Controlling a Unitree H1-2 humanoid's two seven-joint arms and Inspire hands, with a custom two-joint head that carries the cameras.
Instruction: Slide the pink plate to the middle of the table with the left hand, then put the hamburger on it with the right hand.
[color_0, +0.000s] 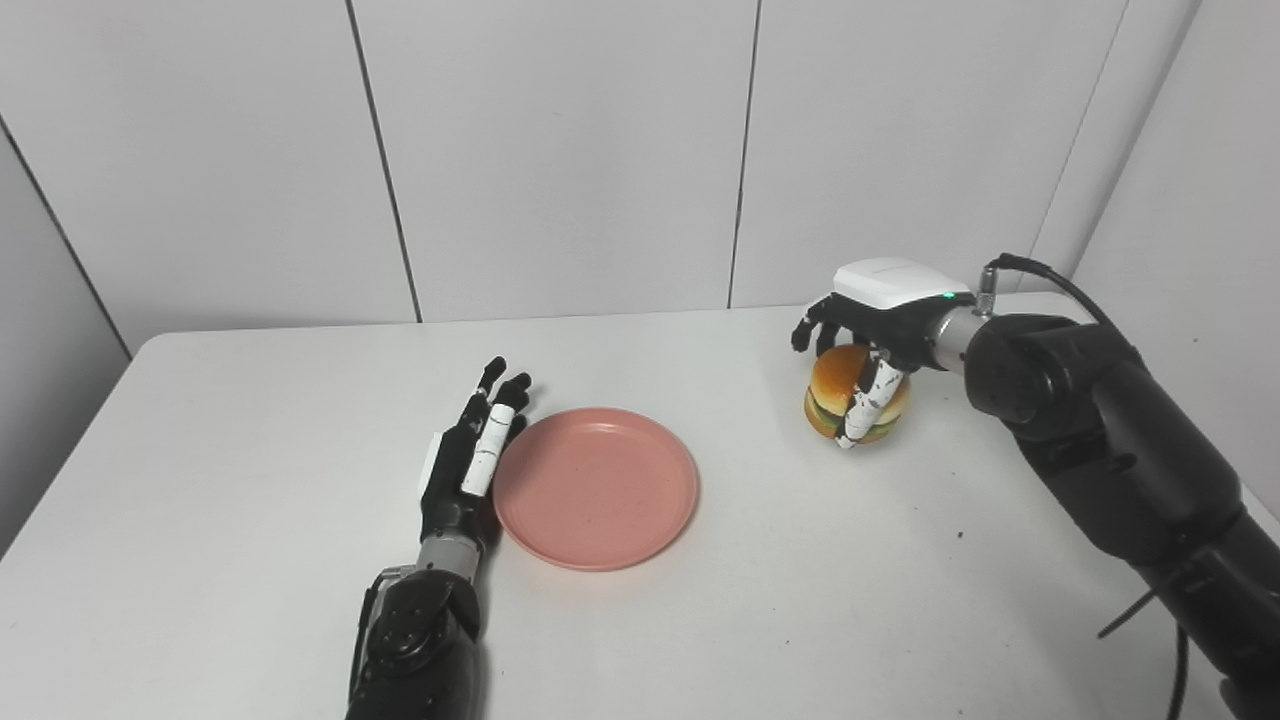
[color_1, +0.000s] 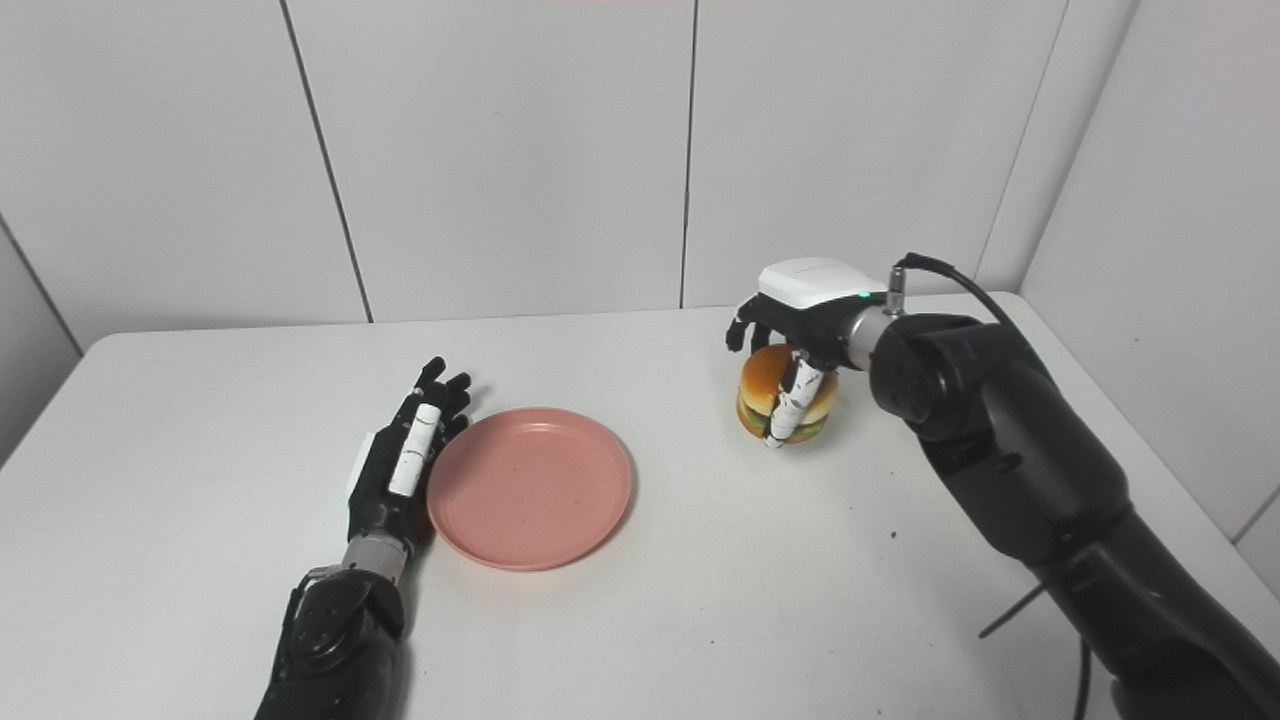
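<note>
- Near mid-table, slightly left of centre: pink plate (color_0: 595, 487), flat on the white table (color_0: 250, 560), nothing on it.
- L hand (color_0: 470, 462) lies edge-on along the plate's left rim, fingers (color_0: 496, 393) straight & pointing away toward the back wall, spread a little, holding nothing. Thumb side looks to be touching the rim, though contact is hard to confirm.
- L forearm (color_0: 415, 640) comes up from the bottom edge, just left of the plate.
- Back right of table: hamburger (color_0: 838, 385), upright, bun on top, green & dark layers below. Well apart from the plate, to its right & further back.
- R hand (color_0: 862, 345) is over the burger from above, white back plate up, green light on near the wrist. Thumb (color_0: 868, 403) runs down the near side of the burger, other fingers curl round the far/left side, so hand is closed on it.
- Can't tell if the burger is on the table or just lifted; its base sits at about surface level.
- R arm (color_0: 1120, 460) enters from lower right, black cable looping at the wrist.
- Few small dark specks on the table nr the R arm.
</note>
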